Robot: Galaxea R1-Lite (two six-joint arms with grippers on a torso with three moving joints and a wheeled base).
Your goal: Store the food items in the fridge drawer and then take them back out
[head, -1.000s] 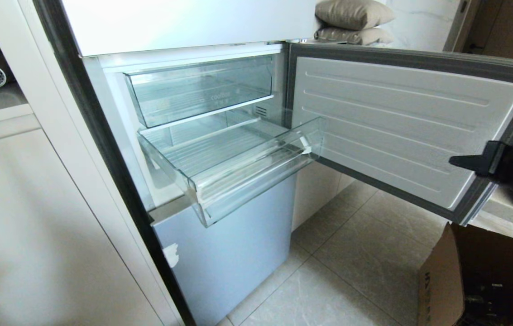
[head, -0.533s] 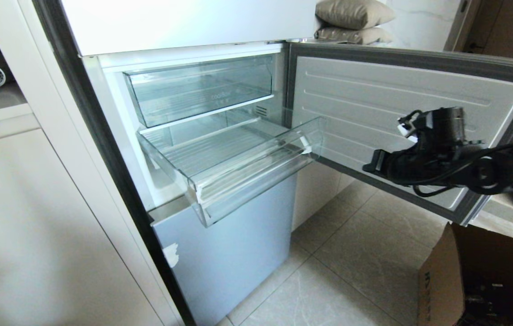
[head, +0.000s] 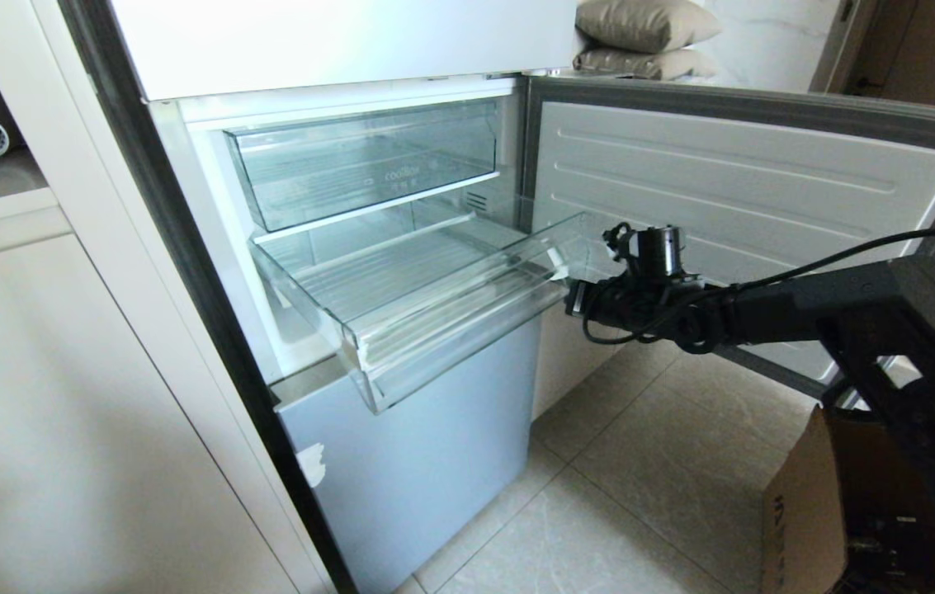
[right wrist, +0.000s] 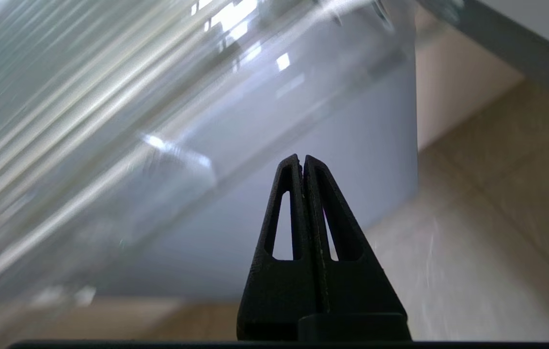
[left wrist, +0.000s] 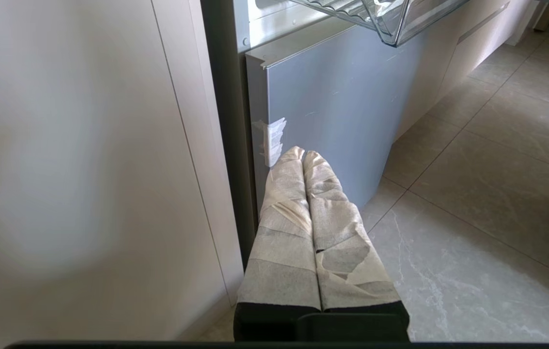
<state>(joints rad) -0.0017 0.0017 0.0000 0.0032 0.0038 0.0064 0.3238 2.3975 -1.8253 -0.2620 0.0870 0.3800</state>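
The fridge drawer (head: 450, 330) is pulled out of the open fridge, and its ribbed clear floor holds nothing. The food items are out of view. My right arm reaches in from the right, and its gripper (head: 571, 297) is shut and empty just off the drawer's right end. In the right wrist view, the black right gripper (right wrist: 302, 158) points at the clear front wall of the drawer (right wrist: 109, 121). My left gripper (left wrist: 302, 153), wrapped in pale tape, is shut and empty. It hangs low beside the fridge's grey lower door (left wrist: 342, 97), below the drawer's front corner (left wrist: 393, 22).
A second clear drawer with lettering (head: 368, 165) sits pushed in above. The open fridge door (head: 731, 206) stands behind my right arm. An open cardboard box (head: 814, 511) stands on the tiled floor (head: 640, 495) at the lower right. Pale cabinet panels (head: 63, 412) flank the fridge's left.
My right arm has swung in from the right edge of the head view, across the open door, to the drawer's right end. Its gripper stayed shut. The drawer has not moved.
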